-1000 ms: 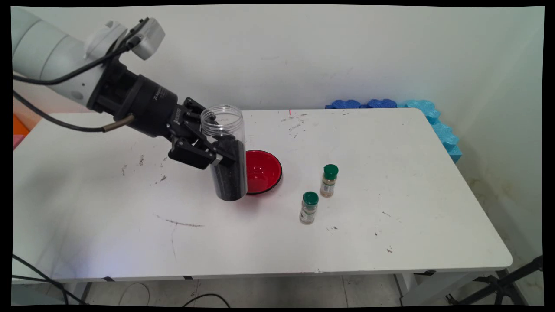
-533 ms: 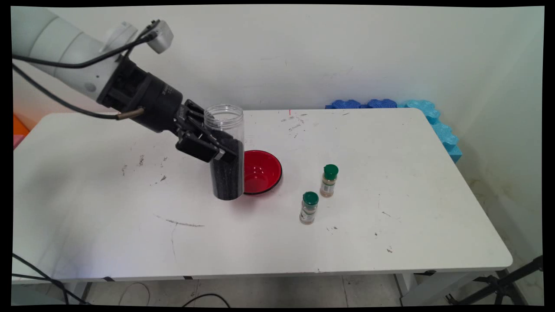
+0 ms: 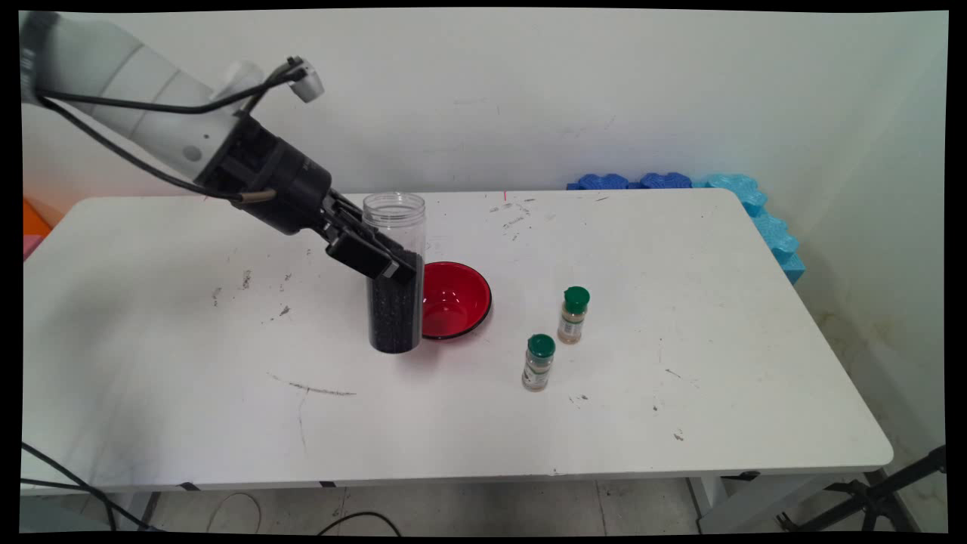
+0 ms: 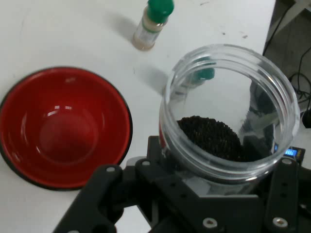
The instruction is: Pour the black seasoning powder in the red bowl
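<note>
White table [image 3: 680, 249] with rounded corners, smooth top scuffed with dark marks and scratches; plain pale wall [image 3: 529, 91] behind, grey floor below the near edge with loose black cables [image 3: 75, 491]. At the far left edge, a sliver of something orange [image 3: 34, 219]. From upper left, white arm [image 3: 136, 121] with black cables, ending in a black gripper [image 3: 381, 261] clenched on a jar [image 3: 394, 279] about halfway up its side. Jar: tall clear plastic cylinder, open at the top with a ribbed neck, upright, filled a little over halfway with fine black grains; cannot tell whether its base touches the table. In the hand view, jar [image 4: 231, 111] held between the black fingers [image 4: 286, 194], grains heaped dark inside. Just at 3 o'clock of the jar, a round red bowl [image 3: 455, 298] with a black rim, glossy inside, seen also in the hand view [image 4: 63, 126]. Further toward 3 o'clock, two small spice bottles with green caps and tan contents, upright and apart: nearer one [image 3: 539, 363], farther one [image 3: 574, 314]. Off the table's far right corner, blue foam pieces [image 3: 748, 200] with wavy edges, against the wall. At lower right, black tripod legs [image 3: 869, 499] on the floor.
</note>
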Robot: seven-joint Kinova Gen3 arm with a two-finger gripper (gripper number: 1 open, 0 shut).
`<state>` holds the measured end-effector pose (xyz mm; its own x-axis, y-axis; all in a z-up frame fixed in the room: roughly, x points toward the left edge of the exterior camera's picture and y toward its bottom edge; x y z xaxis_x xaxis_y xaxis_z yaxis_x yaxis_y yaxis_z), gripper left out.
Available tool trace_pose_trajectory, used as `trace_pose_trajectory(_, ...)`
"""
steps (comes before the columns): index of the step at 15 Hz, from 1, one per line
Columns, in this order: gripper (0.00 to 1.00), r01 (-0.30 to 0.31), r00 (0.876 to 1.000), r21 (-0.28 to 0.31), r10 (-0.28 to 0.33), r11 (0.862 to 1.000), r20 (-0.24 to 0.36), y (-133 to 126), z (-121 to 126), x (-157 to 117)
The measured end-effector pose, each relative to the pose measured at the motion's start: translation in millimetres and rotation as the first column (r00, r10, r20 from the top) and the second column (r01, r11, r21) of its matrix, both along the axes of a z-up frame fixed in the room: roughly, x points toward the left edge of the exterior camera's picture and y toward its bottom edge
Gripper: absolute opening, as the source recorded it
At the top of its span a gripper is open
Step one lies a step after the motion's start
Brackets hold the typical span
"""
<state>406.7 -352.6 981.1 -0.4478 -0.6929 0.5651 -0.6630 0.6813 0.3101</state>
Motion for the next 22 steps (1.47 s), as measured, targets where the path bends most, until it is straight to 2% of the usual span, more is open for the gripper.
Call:
trace_pose_trajectory(3,0.00,-0.054,0.999,0.068,0.054,0.996,0.004,-4.3,-8.9,0.9)
trace_pose_trajectory(5,0.00,-0.092,0.996,0.119,0.091,0.989,0.013,-6.3,-16.2,1.9)
trace_pose_trajectory(9,0.00,-0.163,0.986,0.224,0.163,0.961,0.020,-11.1,-31.1,0.7)
trace_pose_trajectory(12,0.00,-0.200,0.979,0.262,0.201,0.944,0.024,-17.4,-39.7,-1.0)
trace_pose_trajectory(17,0.00,-0.282,0.957,0.319,0.287,0.905,0.032,-25.0,-52.7,-2.6)
trace_pose_trajectory(20,0.00,-0.308,0.948,0.338,0.317,0.889,0.031,-27.3,-56.5,-3.0)
trace_pose_trajectory(22,0.00,-0.326,0.940,0.361,0.339,0.874,0.030,-28.6,-59.9,-3.9)
